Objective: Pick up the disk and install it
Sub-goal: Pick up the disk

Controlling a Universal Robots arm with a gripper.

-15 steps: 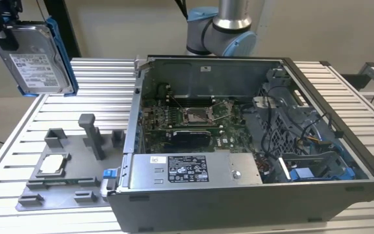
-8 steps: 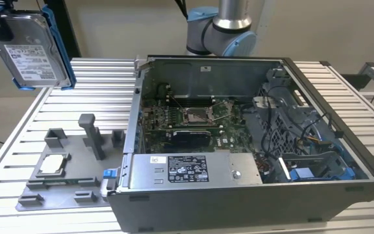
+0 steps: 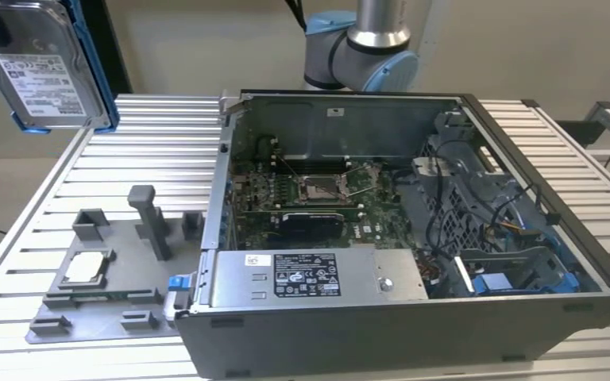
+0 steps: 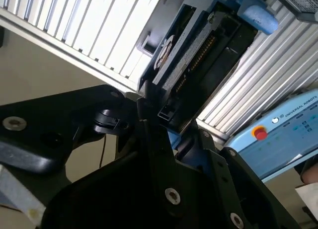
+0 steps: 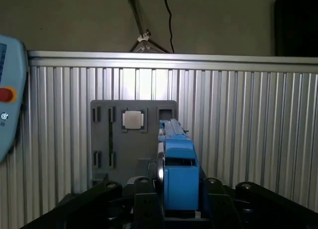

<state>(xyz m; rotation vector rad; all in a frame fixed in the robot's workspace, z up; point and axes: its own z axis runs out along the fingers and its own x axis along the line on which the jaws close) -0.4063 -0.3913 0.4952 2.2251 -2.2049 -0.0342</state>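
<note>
The disk (image 3: 40, 71), a silver-grey metal drive with a white label in a bright blue frame, hangs upright high over the table at the exterior view's far left, well clear of the open computer case (image 3: 390, 329). In the first wrist view my gripper (image 5: 177, 191) is shut on the disk (image 5: 179, 162), which stands edge-on with its blue frame between the black fingers (image 5: 144, 189). The second wrist view has the disk's (image 4: 198, 55) connector end sticking out past my gripper (image 4: 174, 132).
Inside the case lie a motherboard (image 3: 316, 190), a grey power supply box (image 3: 305, 274) with a label, and a blue-lined bay (image 3: 517, 282). A grey fixture plate (image 3: 125, 262) carries a small square chip (image 3: 83, 266). A teach pendant (image 4: 278, 139) is held by a person at the edge of the slatted table (image 3: 125, 143).
</note>
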